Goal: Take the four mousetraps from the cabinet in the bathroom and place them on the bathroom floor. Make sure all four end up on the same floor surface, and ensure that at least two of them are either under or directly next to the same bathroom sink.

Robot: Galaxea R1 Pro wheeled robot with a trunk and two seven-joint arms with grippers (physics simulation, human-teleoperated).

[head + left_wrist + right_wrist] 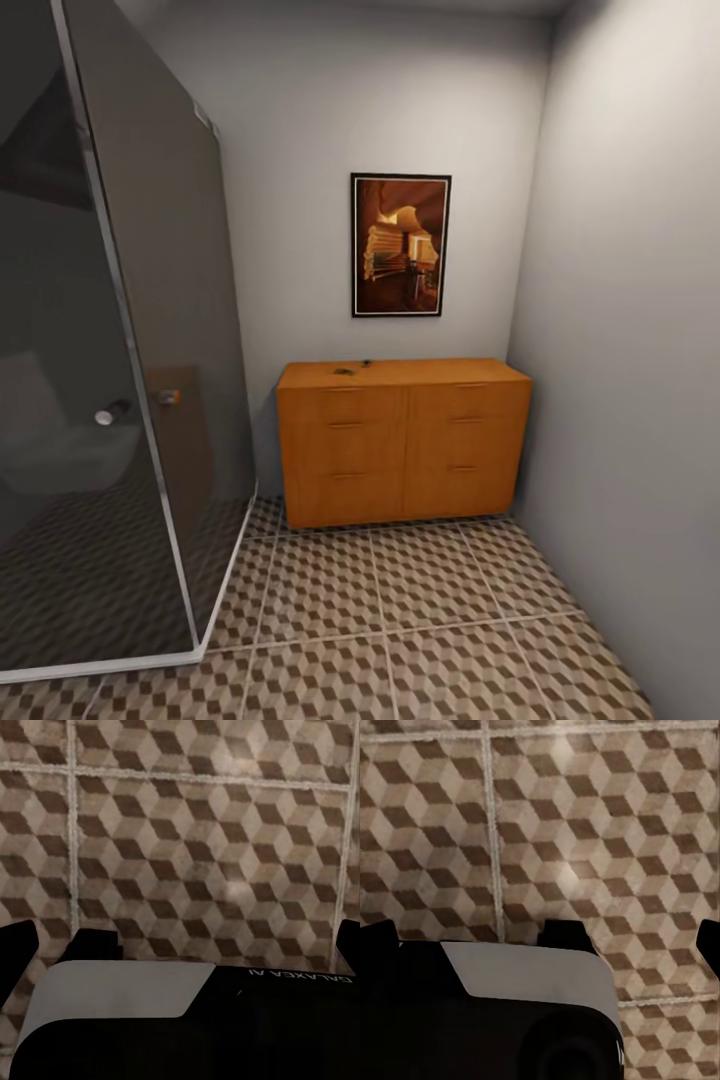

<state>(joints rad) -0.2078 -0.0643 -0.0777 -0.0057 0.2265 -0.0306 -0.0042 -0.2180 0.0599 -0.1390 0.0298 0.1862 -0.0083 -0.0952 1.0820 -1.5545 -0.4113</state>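
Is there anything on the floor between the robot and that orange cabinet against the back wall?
Nothing visible does. The patterned floor runs bare up to the cabinet. The glass shower enclosure stands off to the left of that path, and small dark items lie on the cabinet's top.

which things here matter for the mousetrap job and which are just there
For the job:
- cabinet against the far wall
- small dark items on the cabinet top, perhaps mousetraps, too small to tell
- patterned floor

Just there:
- framed picture above the cabinet
- glass shower screen on the left, with its round knob
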